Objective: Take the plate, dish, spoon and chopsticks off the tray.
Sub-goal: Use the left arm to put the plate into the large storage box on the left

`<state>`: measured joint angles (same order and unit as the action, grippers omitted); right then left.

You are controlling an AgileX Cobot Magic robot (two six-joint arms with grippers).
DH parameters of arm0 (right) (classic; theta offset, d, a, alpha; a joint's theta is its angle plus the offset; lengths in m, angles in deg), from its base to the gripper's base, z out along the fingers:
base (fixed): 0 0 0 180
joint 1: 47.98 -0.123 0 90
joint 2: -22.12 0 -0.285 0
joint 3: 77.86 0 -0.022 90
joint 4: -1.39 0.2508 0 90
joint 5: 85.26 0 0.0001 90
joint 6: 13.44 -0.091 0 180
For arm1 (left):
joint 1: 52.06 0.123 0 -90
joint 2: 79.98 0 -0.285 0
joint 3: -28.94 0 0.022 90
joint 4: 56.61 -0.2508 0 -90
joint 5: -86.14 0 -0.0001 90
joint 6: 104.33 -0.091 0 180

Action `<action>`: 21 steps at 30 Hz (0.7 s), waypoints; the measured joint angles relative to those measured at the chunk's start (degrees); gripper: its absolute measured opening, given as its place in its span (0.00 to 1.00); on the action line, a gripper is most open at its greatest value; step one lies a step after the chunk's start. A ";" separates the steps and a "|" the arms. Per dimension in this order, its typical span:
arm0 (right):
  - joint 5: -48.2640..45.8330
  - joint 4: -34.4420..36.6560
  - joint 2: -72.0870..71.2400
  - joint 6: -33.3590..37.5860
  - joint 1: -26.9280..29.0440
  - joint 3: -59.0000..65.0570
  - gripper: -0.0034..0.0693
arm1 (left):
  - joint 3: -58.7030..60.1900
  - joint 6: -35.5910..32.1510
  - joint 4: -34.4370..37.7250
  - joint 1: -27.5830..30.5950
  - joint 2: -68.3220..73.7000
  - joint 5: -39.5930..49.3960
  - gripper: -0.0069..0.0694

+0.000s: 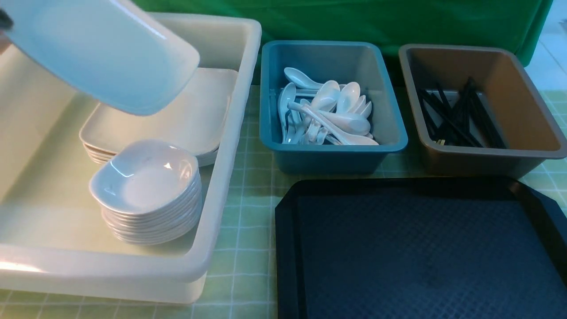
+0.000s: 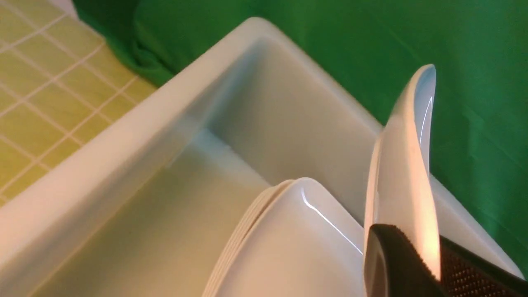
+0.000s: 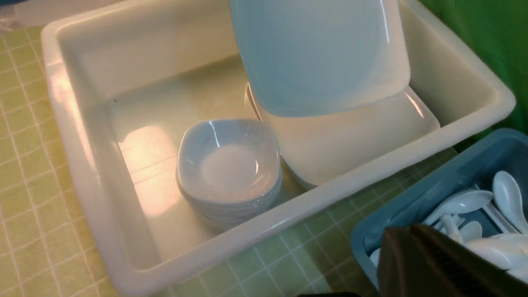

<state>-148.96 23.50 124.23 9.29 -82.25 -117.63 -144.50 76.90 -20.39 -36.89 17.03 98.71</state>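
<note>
I am gripping the plate [image 1: 102,53] by one edge, clenched in my left hand [image 2: 429,264]. It is hanging tilted above the white bin [image 1: 241,79], with its free end dipping toward the stack of plates [image 1: 190,119] directly beneath. Its long axis is running roughly in line with that stack, so I am judging that the coming move needs only lowering and levelling, not turning. My right hand [image 3: 433,264] is hovering well apart by the blue bin [image 1: 332,153], and it is clenched shut.
</note>
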 joint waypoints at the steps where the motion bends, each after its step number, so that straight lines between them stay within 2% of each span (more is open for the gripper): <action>1: 0.45 -0.85 1.74 -0.50 -0.60 -1.36 0.04 | 0.80 0.00 0.85 -0.53 0.82 -1.13 0.10; 9: 0.63 -1.78 7.69 -3.06 -1.63 -5.06 0.05 | 1.85 0.09 3.89 -5.71 7.39 -7.02 0.10; 14: 0.44 -1.90 7.69 -3.47 -1.63 -5.35 0.05 | 1.87 0.52 4.17 -6.07 9.84 -8.50 0.11; 17: 0.44 -1.90 7.69 -3.52 -1.63 -5.54 0.05 | 1.87 0.91 4.41 -6.02 10.63 -8.54 0.19; 21: 0.44 -1.90 7.69 -3.52 -1.63 -5.54 0.05 | 1.87 1.17 1.09 -6.02 11.61 -3.25 0.41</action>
<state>-148.52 21.60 131.92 5.78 -83.88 -123.17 -142.63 78.07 -19.30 -42.91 28.64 95.46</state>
